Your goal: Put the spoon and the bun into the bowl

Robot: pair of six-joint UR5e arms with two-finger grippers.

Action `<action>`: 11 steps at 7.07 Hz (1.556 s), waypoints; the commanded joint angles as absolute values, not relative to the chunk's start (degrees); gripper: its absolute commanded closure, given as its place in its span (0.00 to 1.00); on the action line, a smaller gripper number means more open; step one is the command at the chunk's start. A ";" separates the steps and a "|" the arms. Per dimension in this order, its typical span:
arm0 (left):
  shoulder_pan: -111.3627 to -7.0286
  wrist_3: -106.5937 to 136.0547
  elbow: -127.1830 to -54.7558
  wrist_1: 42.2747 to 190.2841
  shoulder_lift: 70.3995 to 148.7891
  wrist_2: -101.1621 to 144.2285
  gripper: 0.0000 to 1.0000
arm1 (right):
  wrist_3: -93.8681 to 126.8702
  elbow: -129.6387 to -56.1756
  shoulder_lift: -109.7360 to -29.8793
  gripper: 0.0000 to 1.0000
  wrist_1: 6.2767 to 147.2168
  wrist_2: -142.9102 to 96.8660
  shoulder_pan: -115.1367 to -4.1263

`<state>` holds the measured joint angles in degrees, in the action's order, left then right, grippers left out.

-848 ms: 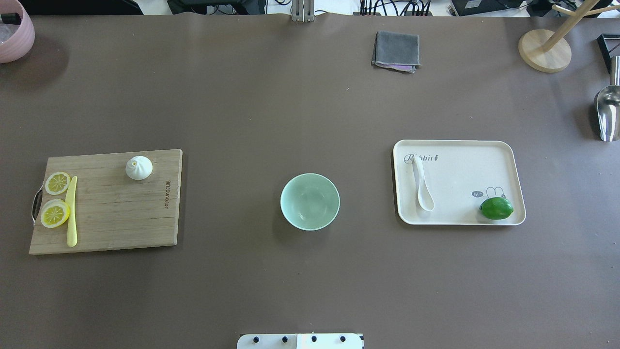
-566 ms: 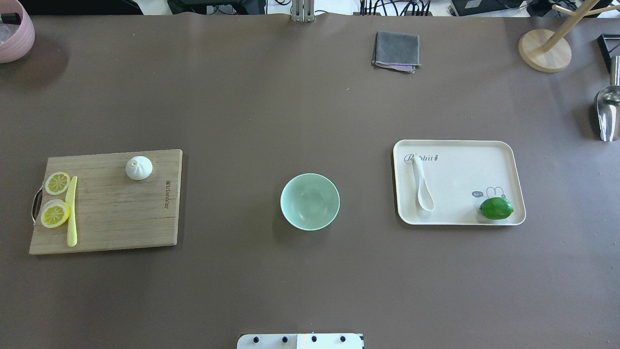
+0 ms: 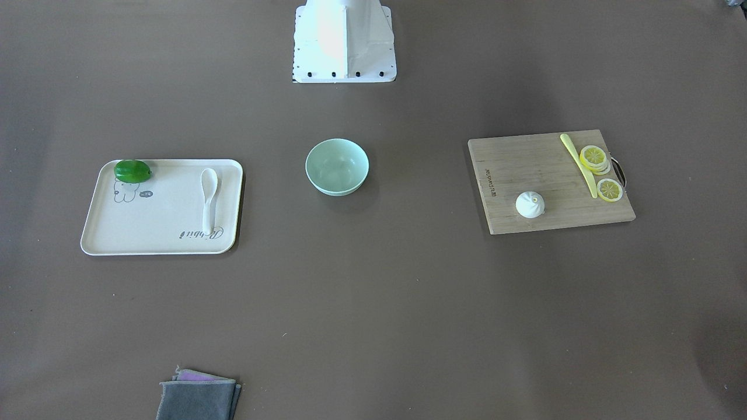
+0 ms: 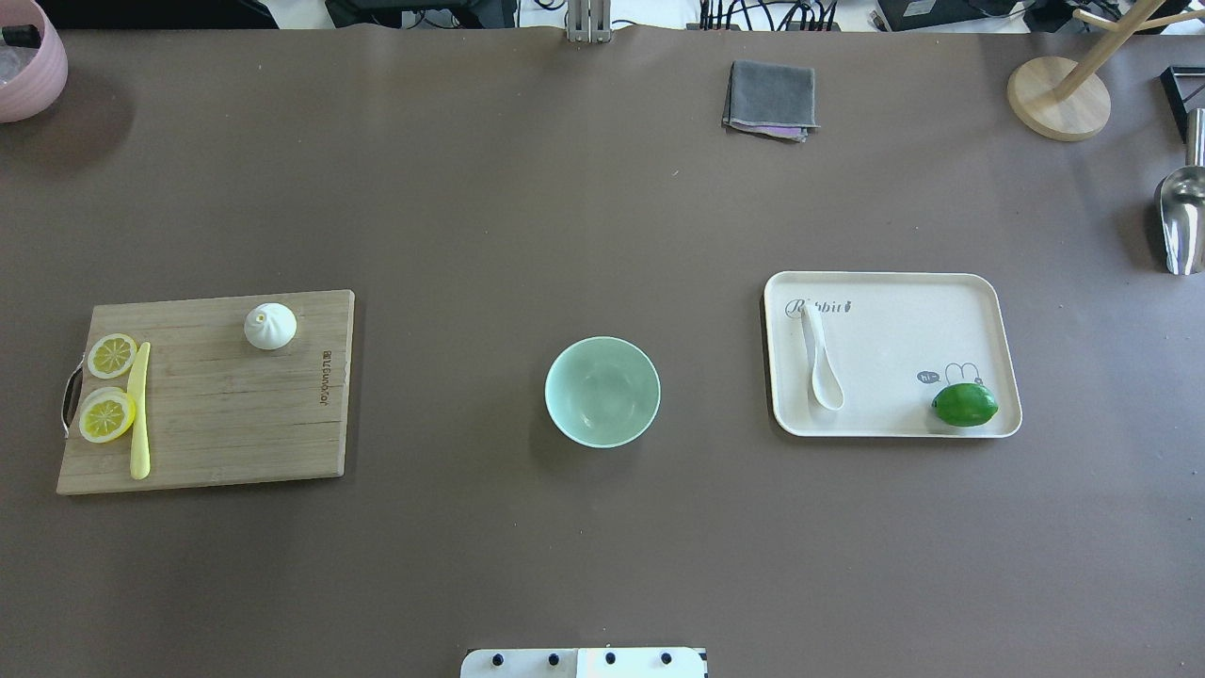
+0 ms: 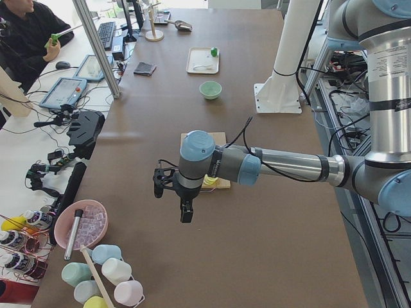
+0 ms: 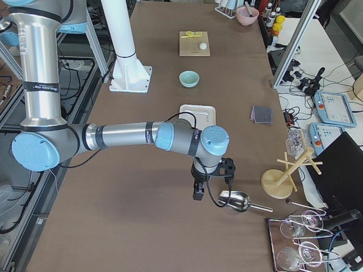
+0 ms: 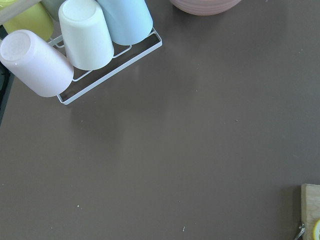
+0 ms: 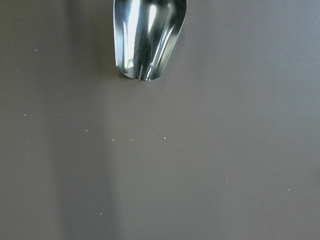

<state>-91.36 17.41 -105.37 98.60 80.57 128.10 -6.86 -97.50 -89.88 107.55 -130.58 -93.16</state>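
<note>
Judged as the first reach, with nothing in the bowl [image 4: 602, 394] yet. Bring the left fingers [image 5: 185, 213] from the counter's [image 4: 527, 235] left end over the board [image 4: 235, 414] to the bun [image 4: 270, 326]; send the right fingers [image 6: 198, 191], hanging beside a steel scoop [image 6: 233, 200], to the tray [image 4: 894, 330] for the spoon [image 4: 821, 363]. Cannot tell from the side views whether apart or together, either pair. Come down on the bun from above, straddle its round sides below the pinched top, and squeeze lightly; probably soft. Steer clear of the lemon slices [image 4: 111, 355] and yellow knife [image 4: 139, 410] at the board's other end. Take the spoon across its thick handle, just inside the tray's left rim and well apart from the lime [image 4: 964, 404]; expect sliding, lying flat and glossy. Release both low inside the bowl, midway between board and tray. Looks small, white and pleated, the bun, sitting upright near the board's far right corner; cream-white and deep-scooped, the spoon, handle pointing away from the robot.
</note>
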 commanded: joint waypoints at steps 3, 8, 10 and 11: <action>-91.32 17.31 -105.47 98.61 80.42 127.88 0.02 | -6.86 -97.65 -90.26 0.00 107.49 -130.34 -93.16; -90.88 17.23 -106.17 102.37 83.48 129.28 0.02 | -5.20 -101.60 -86.78 0.00 107.23 -133.31 -92.64; -86.70 17.93 -106.17 104.67 87.52 134.10 0.02 | 2.41 -104.39 -84.29 0.00 107.31 -135.77 -84.25; -82.48 17.93 -105.82 107.11 88.50 134.21 0.02 | 11.94 -105.20 -82.02 0.00 104.44 -135.79 -78.37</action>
